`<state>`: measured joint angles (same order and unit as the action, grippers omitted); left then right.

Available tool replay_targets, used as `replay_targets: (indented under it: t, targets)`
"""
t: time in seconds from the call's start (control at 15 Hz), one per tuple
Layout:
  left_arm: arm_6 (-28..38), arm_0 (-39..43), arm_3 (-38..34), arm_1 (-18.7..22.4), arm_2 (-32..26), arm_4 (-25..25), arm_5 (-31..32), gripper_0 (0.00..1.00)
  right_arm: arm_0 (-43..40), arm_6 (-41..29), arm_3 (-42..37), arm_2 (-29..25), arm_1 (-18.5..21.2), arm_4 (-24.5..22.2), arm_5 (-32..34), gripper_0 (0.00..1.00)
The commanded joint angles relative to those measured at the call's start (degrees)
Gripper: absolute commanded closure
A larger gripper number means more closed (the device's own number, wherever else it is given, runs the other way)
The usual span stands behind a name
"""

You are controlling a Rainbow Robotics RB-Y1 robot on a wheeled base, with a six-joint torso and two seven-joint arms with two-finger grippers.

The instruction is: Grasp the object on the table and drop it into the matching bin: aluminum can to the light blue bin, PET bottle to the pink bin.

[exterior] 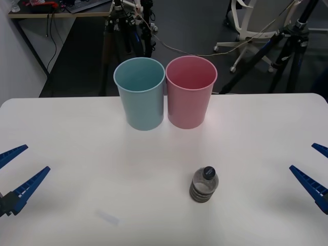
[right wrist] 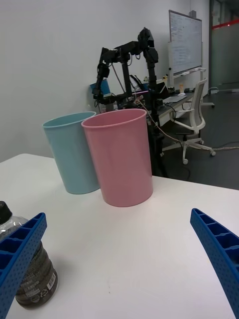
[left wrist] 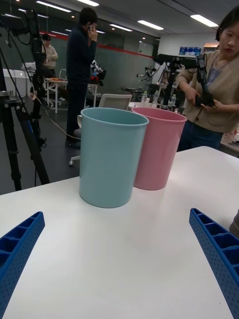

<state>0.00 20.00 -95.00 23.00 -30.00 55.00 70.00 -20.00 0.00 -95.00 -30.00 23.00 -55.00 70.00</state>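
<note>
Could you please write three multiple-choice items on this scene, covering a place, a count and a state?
1. Where does the bottle stand on the table?
A. Inside the pink bin
B. Nearer the robot than the bins, toward its right
C. Behind the blue bin

2. How many bins are on the table?
A. One
B. Two
C. Three

3. What state is the right pincer in?
A. Open, holding nothing
B. Shut on the bottle
C. Shut on a bin

Key: 1 B, the bottle stands upright in front of the pink bin. 2 B, only the pink bin and the blue bin stand there, side by side. 3 A, its fingers are spread apart at the table's edge, like those of the left pincer.
</note>
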Motion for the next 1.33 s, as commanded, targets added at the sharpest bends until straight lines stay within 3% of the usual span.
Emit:
replay_targets:
  t: [0.07, 0.4, 0.87, 1.07, 1.33]
  targets:
    - [0.0, 0.0, 0.0, 0.0, 0.0, 0.0, 0.0, 0.0, 0.2, 0.1, 1.3, 0.6, -1.7, 0.2, 0.2, 0.0]
    - [0.0, 0.0, 0.0, 0.0, 0.0, 0.0, 0.0, 0.0, -0.7, 1.7, 2.5, 1.7, 0.3, 2.0, 1.4, 0.0]
    - [0.0, 0.0, 0.0, 0.0, 0.0, 0.0, 0.0, 0.0, -4.8, 20.0, 2.7, 5.0, 4.0, 5.1, 2.5, 0.0]
    - [0.0, 0.0, 0.0, 0.0, 0.0, 0.0, 0.0, 0.0, -6.8, 24.3, 2.7, 7.2, 5.4, 5.3, 3.4, 0.0]
    - [0.0, 0.0, 0.0, 0.0, 0.0, 0.0, 0.0, 0.0, -7.5, 24.7, 2.8, 11.5, 7.6, 5.4, 3.5, 0.0]
